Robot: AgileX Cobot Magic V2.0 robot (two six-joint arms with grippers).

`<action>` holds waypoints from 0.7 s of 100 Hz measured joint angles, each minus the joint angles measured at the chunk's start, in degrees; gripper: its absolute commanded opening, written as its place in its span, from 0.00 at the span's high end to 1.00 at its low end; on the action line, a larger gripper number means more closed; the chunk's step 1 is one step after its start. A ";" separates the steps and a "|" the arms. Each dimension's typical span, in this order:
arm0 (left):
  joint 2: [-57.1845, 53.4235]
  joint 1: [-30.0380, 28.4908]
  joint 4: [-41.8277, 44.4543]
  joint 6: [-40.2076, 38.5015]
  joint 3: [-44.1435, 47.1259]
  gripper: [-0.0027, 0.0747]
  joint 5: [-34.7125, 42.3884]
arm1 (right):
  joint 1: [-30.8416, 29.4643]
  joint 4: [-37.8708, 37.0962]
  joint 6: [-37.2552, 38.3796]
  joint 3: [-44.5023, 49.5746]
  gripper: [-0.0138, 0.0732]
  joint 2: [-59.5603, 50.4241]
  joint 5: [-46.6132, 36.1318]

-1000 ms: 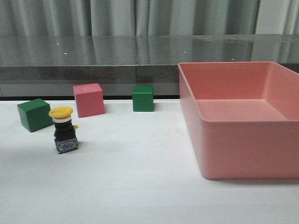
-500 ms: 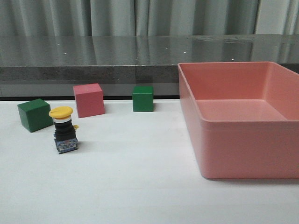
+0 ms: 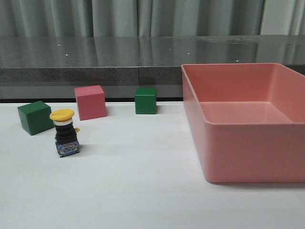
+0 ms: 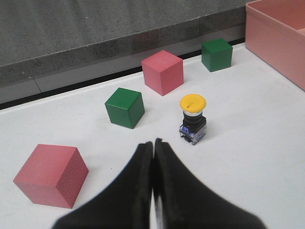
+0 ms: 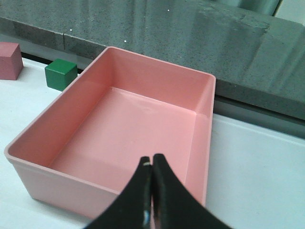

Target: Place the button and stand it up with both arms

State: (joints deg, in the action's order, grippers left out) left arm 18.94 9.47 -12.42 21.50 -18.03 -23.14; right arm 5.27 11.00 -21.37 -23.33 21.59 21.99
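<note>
The button (image 3: 65,135) stands upright on the white table at the left, yellow cap up, black body on a blue-grey base. It also shows in the left wrist view (image 4: 192,119), standing just beyond my left gripper (image 4: 153,143), which is shut and empty, apart from the button. My right gripper (image 5: 152,160) is shut and empty, held above the near part of the pink bin (image 5: 43,179). Neither arm shows in the front view.
The pink bin (image 3: 248,152) fills the right of the table. A green cube (image 3: 35,117), a pink cube (image 3: 90,102) and a second green cube (image 3: 145,100) stand behind the button. Another pink cube (image 4: 51,175) lies near my left gripper.
</note>
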 measured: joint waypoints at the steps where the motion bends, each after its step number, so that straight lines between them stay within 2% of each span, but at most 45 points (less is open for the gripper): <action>1: 0.00 0.00 0.00 0.00 0.00 0.99 0.00 | 0.00 0.00 0.00 0.00 0.91 0.00 0.00; 24: 0.00 0.00 -0.22 0.00 0.15 0.99 0.36 | 0.00 0.00 0.00 0.00 0.91 0.00 0.00; 38: -0.26 0.00 1.37 -1.21 2.21 0.99 4.80 | 0.00 0.00 0.00 0.00 0.91 0.00 0.00; 45: -1.62 0.00 5.63 -5.52 4.31 0.99 7.69 | 0.00 0.00 0.00 0.00 0.91 0.00 0.00; 57: -6.57 0.00 15.95 -17.62 8.49 0.99 10.49 | 0.00 0.00 0.00 0.00 0.91 0.00 0.00; 70: -13.85 -0.13 21.40 -22.86 13.25 0.99 11.02 | 0.00 0.00 0.00 0.00 0.91 0.00 0.00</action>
State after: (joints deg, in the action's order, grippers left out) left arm 5.08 9.34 8.98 -1.36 -4.78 -12.12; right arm 5.27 11.00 -21.37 -23.33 21.59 21.99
